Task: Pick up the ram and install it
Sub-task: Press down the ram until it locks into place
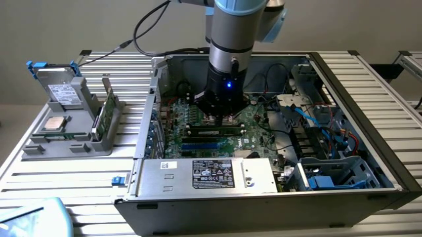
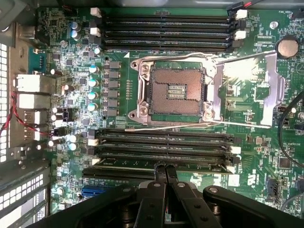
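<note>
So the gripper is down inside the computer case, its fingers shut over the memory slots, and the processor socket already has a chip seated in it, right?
Not quite. The gripper is inside the computer case, fingers shut above a ram stick lying in the memory slots, but the processor socket is empty, its cover swung open. The wrist view shows the bare contacts.

Matt green motherboard (image 2: pixel 118 61), black plastic slots (image 2: pixel 166 33), shiny metal socket frame (image 2: pixel 213 90) — dull grey sheet-metal case (image 1: pixel 197 217).
</note>
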### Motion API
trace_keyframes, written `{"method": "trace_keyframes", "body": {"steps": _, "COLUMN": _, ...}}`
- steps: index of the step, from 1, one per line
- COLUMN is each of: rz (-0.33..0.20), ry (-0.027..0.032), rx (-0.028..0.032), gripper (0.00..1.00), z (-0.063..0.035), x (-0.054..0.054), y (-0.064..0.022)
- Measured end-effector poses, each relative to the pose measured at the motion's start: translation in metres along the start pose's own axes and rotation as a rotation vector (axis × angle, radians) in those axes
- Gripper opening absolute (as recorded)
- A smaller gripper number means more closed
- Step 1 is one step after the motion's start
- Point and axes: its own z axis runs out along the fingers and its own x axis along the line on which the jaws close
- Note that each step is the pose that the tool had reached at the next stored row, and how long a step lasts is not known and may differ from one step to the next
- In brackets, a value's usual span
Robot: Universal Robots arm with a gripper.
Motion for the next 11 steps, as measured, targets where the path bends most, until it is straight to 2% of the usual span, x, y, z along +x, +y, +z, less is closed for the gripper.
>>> {"method": "trace_keyframes", "body": {"steps": 3, "rz": 0.012, "ry": -0.0101, "rx": 0.0023, "gripper": 0.1, "z": 0.0, "x": 0.001, "y": -0.0001}}
{"method": "trace_keyframes", "body": {"steps": 5, "rz": 0.012, "ry": -0.014, "rx": 0.0023, "gripper": 0.1, "z": 0.0002, "x": 0.004, "y": -0.0011}}
{"method": "trace_keyframes", "body": {"steps": 8, "rz": 0.012, "ry": -0.0168, "rx": 0.0023, "gripper": 0.1, "z": 0.0004, "x": 0.01, "y": -0.0031}}
{"method": "trace_keyframes", "body": {"steps": 11, "rz": 0.012, "ry": -0.0175, "rx": 0.0021, "gripper": 0.1, "z": 0.0004, "x": 0.011, "y": -0.0068}}
